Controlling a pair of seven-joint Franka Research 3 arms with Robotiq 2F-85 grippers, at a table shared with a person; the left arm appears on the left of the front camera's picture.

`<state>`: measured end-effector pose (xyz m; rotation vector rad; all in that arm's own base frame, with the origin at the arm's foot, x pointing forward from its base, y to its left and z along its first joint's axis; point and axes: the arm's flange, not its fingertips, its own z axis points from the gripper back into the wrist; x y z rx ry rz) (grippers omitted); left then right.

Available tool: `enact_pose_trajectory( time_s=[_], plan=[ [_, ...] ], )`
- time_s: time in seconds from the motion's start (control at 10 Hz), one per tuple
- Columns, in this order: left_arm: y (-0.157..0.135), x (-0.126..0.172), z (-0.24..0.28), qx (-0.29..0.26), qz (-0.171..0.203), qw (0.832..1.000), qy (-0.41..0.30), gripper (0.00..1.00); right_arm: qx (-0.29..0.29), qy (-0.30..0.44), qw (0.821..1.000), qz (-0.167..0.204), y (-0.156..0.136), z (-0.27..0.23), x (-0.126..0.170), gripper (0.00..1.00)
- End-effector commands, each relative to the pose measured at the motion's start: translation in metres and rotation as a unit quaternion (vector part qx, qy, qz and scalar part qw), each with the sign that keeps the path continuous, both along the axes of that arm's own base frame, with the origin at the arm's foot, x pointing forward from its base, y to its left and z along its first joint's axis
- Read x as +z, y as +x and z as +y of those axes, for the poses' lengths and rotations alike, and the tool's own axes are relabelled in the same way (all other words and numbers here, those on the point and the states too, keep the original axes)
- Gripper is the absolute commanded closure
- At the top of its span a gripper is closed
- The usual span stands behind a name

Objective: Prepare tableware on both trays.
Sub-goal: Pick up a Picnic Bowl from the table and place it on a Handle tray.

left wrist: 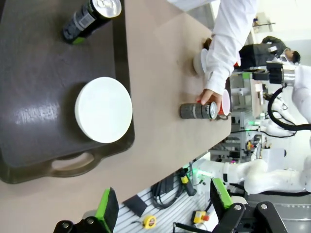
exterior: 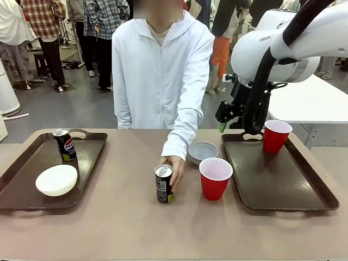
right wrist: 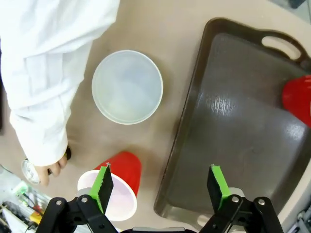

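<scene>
As a hand (exterior: 176, 166) holds one can (exterior: 163, 184), left tool (left wrist: 163, 198) and right tool (right wrist: 160, 187) gape (wide).

There were two dark brown trays, a left tray (exterior: 32, 157) and a right tray (exterior: 272, 182). Slim drink cans numbered two: a Pepsi can (exterior: 64, 144) and a dark can (exterior: 163, 184). Red plastic cups also numbered two, a near cup (exterior: 215, 178) and a far cup (exterior: 276, 136). There were two round bowls, a white bowl (exterior: 56, 180) and a translucent bowl (exterior: 203, 152). That made six pieces of tableware: two sat on the left tray, one on the right tray, and three loose on the single table (exterior: 109, 228).
</scene>
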<state>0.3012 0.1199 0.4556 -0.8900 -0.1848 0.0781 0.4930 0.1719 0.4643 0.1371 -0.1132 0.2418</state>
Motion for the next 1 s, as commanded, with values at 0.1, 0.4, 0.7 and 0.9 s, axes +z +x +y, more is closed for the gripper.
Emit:
enact_pose_trajectory(
  time_s=[0.1, 0.4, 0.7, 0.9],
  plan=[
    [-0.001, 0.001, 0.0, 0.001, -0.007, 1.0, -0.006, 0.0, -0.003, -0.015, 1.0, 0.0, 0.002, -0.007, 0.003, 0.0],
    [-0.001, 0.001, 0.0, 0.001, -0.007, 1.0, -0.006, 0.0, 0.018, -0.022, 0.999, -0.025, 0.009, 0.01, -0.027, 0.0],
    [-0.001, 0.001, 0.0, 0.001, -0.007, 1.0, -0.006, 0.0, 0.012, -0.029, 0.999, -0.022, 0.041, 0.015, -0.07, 0.0],
    [-0.001, 0.001, 0.0, 0.001, -0.007, 1.0, -0.006, 0.0, 0.013, -0.011, 1.0, 0.004, 0.015, 0.008, -0.056, 0.0]
  ],
)
